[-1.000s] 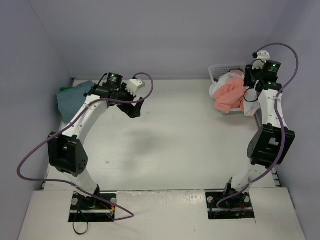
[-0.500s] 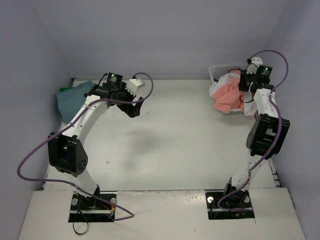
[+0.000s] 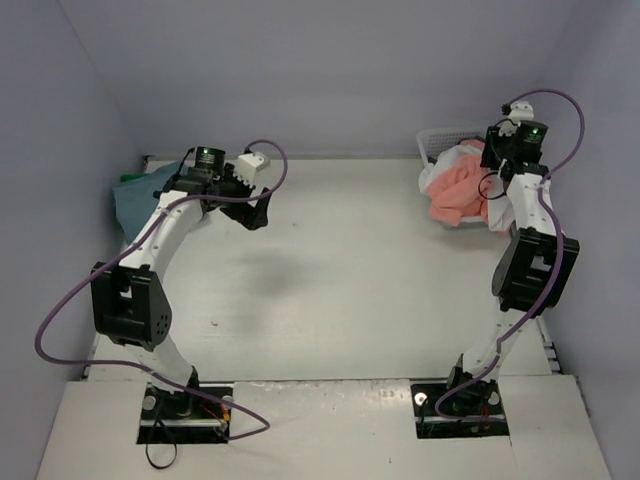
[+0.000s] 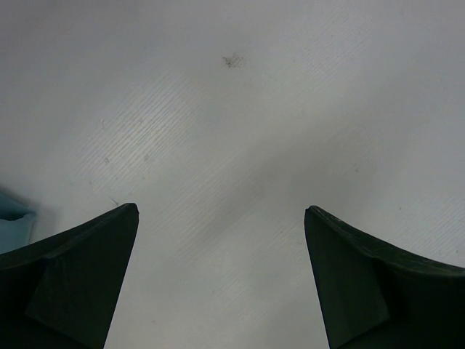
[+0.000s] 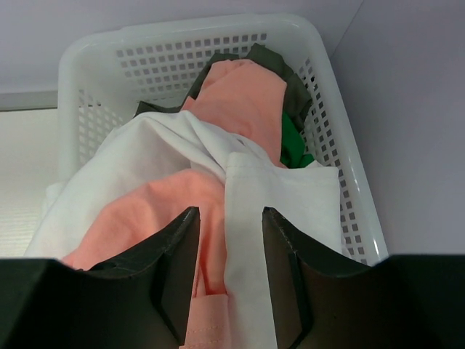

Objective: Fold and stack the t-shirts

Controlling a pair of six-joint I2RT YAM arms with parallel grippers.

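My left gripper (image 4: pixel 220 209) hangs over the bare white table (image 3: pixel 350 290), its fingers (image 4: pixel 73 280) spread as wide as they go and holding nothing. Just off to its left, at the far left corner of the table against the wall, lies a teal shirt (image 3: pixel 145 195) folded flat; a pale blue edge of it shows beside my left finger in the wrist view.

My right gripper (image 5: pixel 227 212) is over at the far right corner, pointing down into the white mesh basket (image 5: pixel 94 58). The fingers stand partway apart, and cloth runs through the gap between them. Whether they are pinching that cloth or only hovering above it, I cannot tell. In the basket a salmon shirt (image 5: pixel 240 94) and a white shirt (image 5: pixel 167 145) lie tangled on top and spill over the near rim. A green shirt (image 5: pixel 293 145) peeks out along the right wall, and a dark grey shirt (image 5: pixel 272 58) sits at the back.
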